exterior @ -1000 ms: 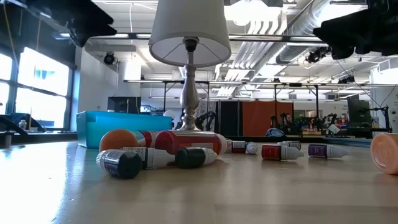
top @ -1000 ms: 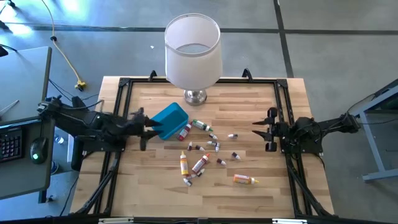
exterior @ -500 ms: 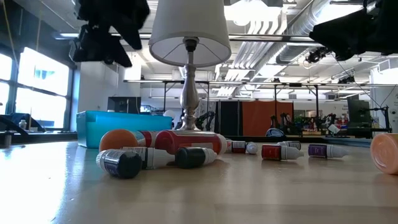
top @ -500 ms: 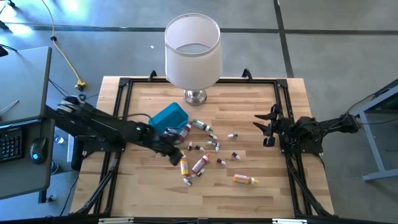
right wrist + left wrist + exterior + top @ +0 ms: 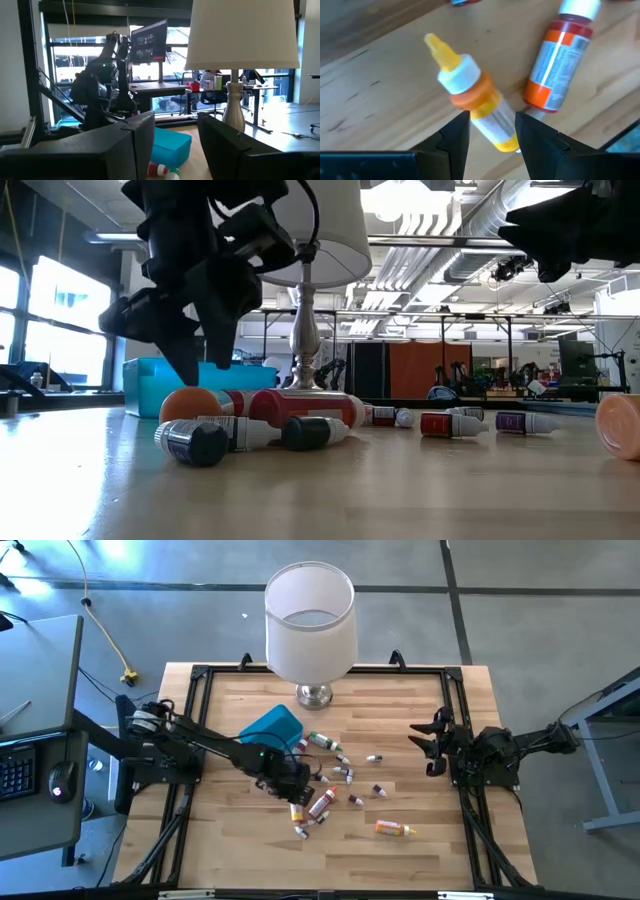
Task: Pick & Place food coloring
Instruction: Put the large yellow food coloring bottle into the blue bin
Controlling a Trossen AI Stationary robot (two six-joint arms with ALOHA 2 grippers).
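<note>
Food coloring bottles point(image 5: 335, 780) lie scattered right of the tray point(image 5: 271, 733), before the lamp point(image 5: 311, 622).

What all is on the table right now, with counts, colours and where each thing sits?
Food coloring bottles: about fifteen, orange, red, green and dark; scattered mid-table.
Yellow-tipped orange bottle: one, lying below the left gripper's open fingers.
Blue tray: one, left of the lamp base.
Lamp: one, white shade, silver base, at the far edge.
Table: one, light wood, black frame.
Left gripper: low over the bottles, open.
Right gripper: waiting at the right side, open.
</note>
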